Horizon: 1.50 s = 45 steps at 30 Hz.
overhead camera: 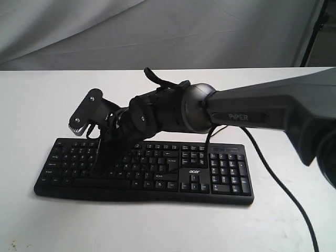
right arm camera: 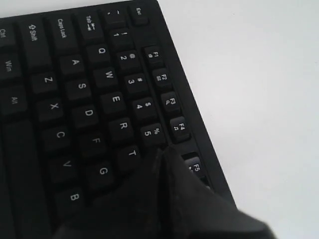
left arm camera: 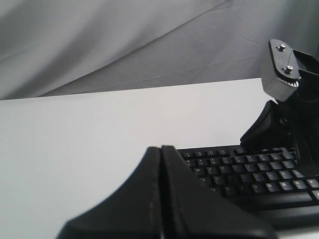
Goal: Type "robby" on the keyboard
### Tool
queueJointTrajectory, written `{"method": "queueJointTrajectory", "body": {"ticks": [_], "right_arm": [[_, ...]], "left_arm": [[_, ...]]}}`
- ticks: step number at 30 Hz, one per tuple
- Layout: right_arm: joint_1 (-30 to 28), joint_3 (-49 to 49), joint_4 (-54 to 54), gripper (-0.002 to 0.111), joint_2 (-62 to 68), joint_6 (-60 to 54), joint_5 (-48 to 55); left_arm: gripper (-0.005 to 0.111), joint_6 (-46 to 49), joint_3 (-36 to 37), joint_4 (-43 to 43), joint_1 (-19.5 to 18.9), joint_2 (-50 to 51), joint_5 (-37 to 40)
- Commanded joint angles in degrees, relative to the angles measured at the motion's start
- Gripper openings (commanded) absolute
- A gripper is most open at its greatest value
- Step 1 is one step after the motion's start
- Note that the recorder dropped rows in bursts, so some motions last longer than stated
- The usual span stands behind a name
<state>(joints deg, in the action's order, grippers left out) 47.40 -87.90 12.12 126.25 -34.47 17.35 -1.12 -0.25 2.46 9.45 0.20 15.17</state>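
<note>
White tabletop carries the work, with grey draped cloth hanging behind its far edge. You will find the long, flat, black plastic keyboard with white legends lying parallel to the near edge of the table, closer to that edge than to the far one. Bare table lies open on every side of it, widest between the keyboard and the far edge. Its thin black cable leaves the back of the keyboard and runs back and to the right, behind the right arm.

Note the right gripper: the arm reaches across from the right side, and the fingers are pressed together into a single point with nothing between them. In the right wrist view that point sits over the number row and the top letter row, next to the 5 and T keys; you cannot tell whether it touches a key.

Note the left gripper: its jaws are also fully together and empty, held off the left end of the keyboard.
</note>
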Motion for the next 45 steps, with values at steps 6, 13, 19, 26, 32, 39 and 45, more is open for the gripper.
{"method": "queueJointTrajectory", "body": {"ticks": [6, 13, 19, 26, 32, 39, 45], "right_arm": [[-0.51, -0.45, -0.61, 0.000, 1.17, 0.34, -0.31], [-0.51, -0.45, 0.52, 0.000, 1.70, 0.34, -0.33], [-0.51, -0.53, 1.54, 0.000, 2.98, 0.34, -0.16], [-0.51, -0.53, 0.69, 0.000, 2.64, 0.34, 0.03], [-0.91, -0.42, -0.43, 0.000, -1.30, 0.34, 0.74], [-2.95, 12.46, -1.17, 0.000, -14.39, 0.44, -3.51], [-5.78, 32.85, 1.99, 0.000, -35.32, 1.77, -9.43]], "left_arm": [[0.000, -0.16, 0.25, 0.27, 0.36, -0.20, -0.42], [0.000, -0.16, 0.25, 0.27, 0.36, -0.20, -0.42], [0.000, -0.16, 0.25, 0.27, 0.36, -0.20, -0.42], [0.000, -0.16, 0.25, 0.27, 0.36, -0.20, -0.42], [0.000, -0.16, 0.25, 0.27, 0.36, -0.20, -0.42], [0.000, -0.16, 0.25, 0.27, 0.36, -0.20, -0.42], [0.000, -0.16, 0.25, 0.27, 0.36, -0.20, -0.42]]}}
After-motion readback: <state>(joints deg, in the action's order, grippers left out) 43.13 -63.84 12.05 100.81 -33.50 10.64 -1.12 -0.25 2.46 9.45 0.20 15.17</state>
